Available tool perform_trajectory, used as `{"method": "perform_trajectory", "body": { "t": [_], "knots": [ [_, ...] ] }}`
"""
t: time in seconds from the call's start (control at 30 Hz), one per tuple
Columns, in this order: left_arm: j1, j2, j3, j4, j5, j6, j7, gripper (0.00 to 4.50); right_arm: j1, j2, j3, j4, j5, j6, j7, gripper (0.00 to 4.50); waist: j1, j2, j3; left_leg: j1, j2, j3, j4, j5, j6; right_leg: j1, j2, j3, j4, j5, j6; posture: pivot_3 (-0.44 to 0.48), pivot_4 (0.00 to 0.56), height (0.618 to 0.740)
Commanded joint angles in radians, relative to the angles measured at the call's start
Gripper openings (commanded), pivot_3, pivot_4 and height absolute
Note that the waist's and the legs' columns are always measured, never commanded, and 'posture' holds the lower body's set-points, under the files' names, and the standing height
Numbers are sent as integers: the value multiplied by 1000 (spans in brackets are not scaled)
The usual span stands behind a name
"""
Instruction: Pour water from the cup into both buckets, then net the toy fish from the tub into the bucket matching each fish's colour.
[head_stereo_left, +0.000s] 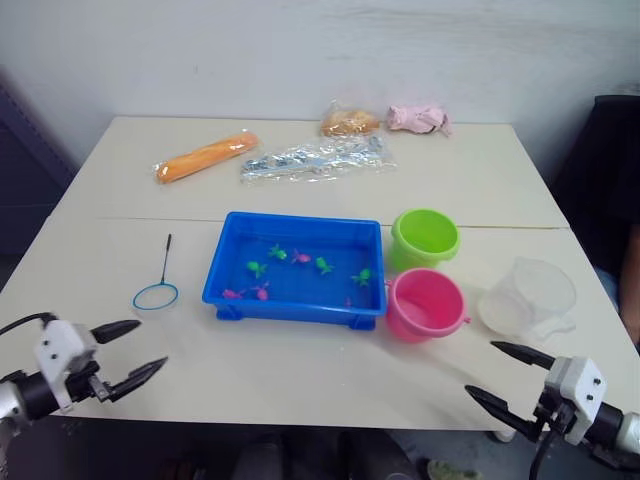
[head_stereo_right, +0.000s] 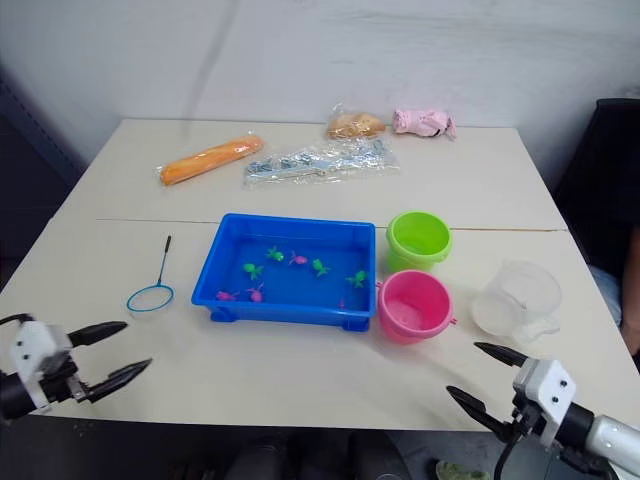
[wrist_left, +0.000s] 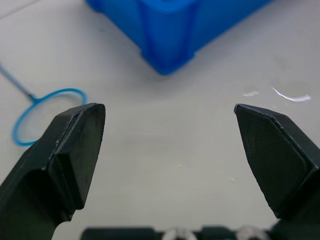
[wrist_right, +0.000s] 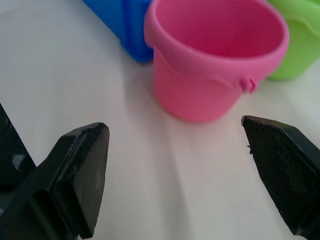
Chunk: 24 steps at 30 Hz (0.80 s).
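Left gripper (head_stereo_left: 128, 350) spread wide, empty, held over front-left table (head_stereo_left: 300, 385) edge. Right gripper (head_stereo_left: 506, 375) likewise spread, empty, at front-right edge near pink bucket (head_stereo_left: 427, 304).

Net (head_stereo_left: 158, 287) laid flat left of tub (head_stereo_left: 296, 269); handle pointed away from robot, hoop nearest.

Cup (head_stereo_left: 528, 297) seated right of pink bucket, green bucket (head_stereo_left: 424, 238) behind it. Fish (head_stereo_left: 301, 257) scattered in tub.

Bare tabletop seen between grippers.

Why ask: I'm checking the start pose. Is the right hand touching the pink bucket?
Apart. In the right wrist view, bare table shows between the open right hand and the pink bucket.
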<state>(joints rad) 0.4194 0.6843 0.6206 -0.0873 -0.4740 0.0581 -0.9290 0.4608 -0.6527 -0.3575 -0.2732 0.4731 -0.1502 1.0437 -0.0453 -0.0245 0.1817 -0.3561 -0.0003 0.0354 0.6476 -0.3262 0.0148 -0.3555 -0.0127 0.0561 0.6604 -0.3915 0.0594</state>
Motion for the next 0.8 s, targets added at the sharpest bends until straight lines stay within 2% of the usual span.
{"method": "perform_trajectory", "body": {
  "t": [0.03, 0.23, 0.4, 0.6, 0.8],
  "knots": [
    [80, -89, 113, -18, -20, -11, 102, 4456, -50, 16, 30, -73, 81, -10, 34, 4500, -5, 0, 0, 0, 0, 0, 0, 0, 0, 0, 0, 0, 0, 0, 0, 0, 150, 740],
    [144, -255, 266, 14, -41, -15, 309, 4456, -233, 84, 116, -71, 89, -74, 43, 4500, -6, -5, 0, 0, 0, 0, 2, 0, 0, 1, 0, 0, 0, 0, 0, 0, 150, 740],
    [203, -345, 299, -30, -61, 54, 423, 4456, -331, 110, 175, -63, 103, -69, 56, 4500, -3, -8, -1, 1, 0, 0, 2, 0, 0, 2, 0, 0, 0, 0, 0, 0, 150, 740],
    [253, -374, 238, -129, -40, 0, 379, 4456, -337, 92, 155, 14, 92, -102, 91, 4500, 14, -14, -4, 1, 0, 0, 2, 0, 1, 2, 0, 0, -1, 0, 0, 0, 150, 740],
    [213, -273, 155, -223, -79, 18, 266, 4456, -206, 58, 67, 4, 102, -131, 117, 4500, 17, -13, -4, 0, 0, -1, 0, 0, 1, 2, -1, -1, -3, 0, 0, 0, 150, 740]
  ]
}}
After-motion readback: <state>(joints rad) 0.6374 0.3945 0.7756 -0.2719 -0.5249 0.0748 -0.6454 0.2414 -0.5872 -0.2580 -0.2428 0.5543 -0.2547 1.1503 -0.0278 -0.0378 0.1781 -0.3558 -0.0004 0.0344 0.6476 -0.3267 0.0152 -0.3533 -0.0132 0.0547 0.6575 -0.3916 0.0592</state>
